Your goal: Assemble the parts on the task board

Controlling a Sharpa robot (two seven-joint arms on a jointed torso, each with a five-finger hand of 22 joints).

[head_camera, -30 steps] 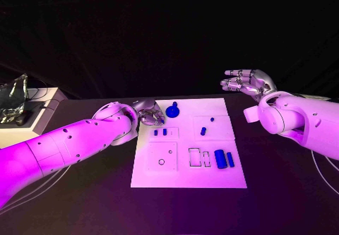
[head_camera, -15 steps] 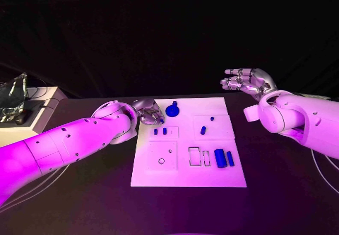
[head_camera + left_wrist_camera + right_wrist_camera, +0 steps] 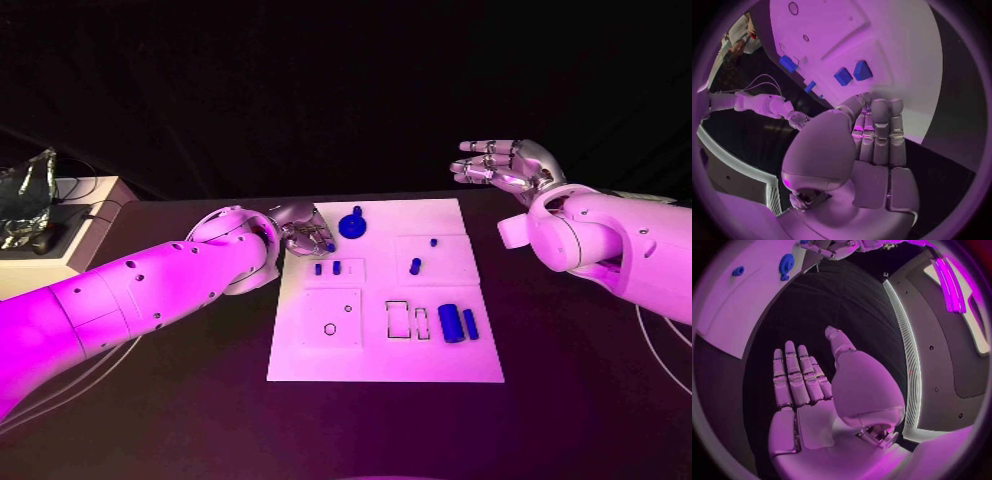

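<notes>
I see the task board lying in the middle of the table, with its long sides running away from me. Near its far edge, a little left of centre, lies a round blue part. Below it two small blue pegs stand side by side near the left edge, and two more small blue pegs stand toward the right edge. Near the right edge, closer to me, two long blue bars lie next to each other, beside two empty rectangular slots.

My left hand is at the far-left corner of the board, just beside the round part. Its fingers are curled in and close together, and I see a small blue peg at their tips. My right hand is raised beyond the far-right corner, well apart from the board, palm open, fingers loosely spread, holding nothing.
</notes>
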